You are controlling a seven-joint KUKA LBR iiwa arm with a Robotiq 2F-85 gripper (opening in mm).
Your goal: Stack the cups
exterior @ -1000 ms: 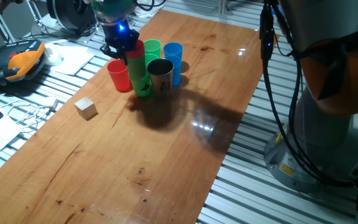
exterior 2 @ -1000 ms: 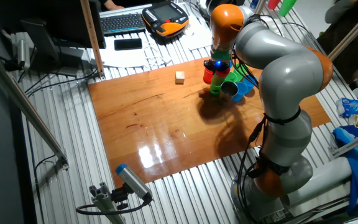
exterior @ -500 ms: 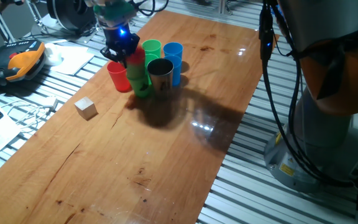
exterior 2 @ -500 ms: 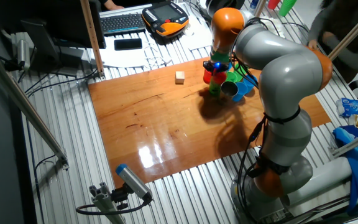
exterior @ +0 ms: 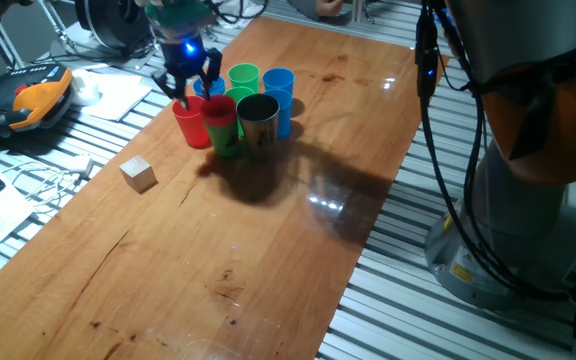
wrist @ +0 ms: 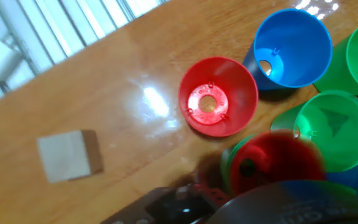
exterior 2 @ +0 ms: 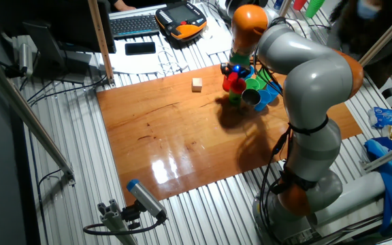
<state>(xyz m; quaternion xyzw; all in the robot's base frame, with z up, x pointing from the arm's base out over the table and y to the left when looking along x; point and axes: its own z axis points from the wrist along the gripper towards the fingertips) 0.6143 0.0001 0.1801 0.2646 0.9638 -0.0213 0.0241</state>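
Tool [exterior: 189, 88] is open and holds nothing, so lift it straight up, clear of the red cup [exterior: 219, 112] just below, nested in the green cup [exterior: 227, 138].

Grey-and-orange jointed robot arm [exterior 2: 305, 88]: reaches across from its base, wrist bent downward. Black two-finger gripper [exterior: 190, 85] with blue indicator light: pointing straight down, fingers spread apart, nothing between them. In hand view, fingers blurred at lower edge.

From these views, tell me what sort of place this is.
Probably a robotics lab. A wooden table sits on ribbed aluminium decking, with a teach pendant and a keyboard beside it, and the arm works over plastic cups.
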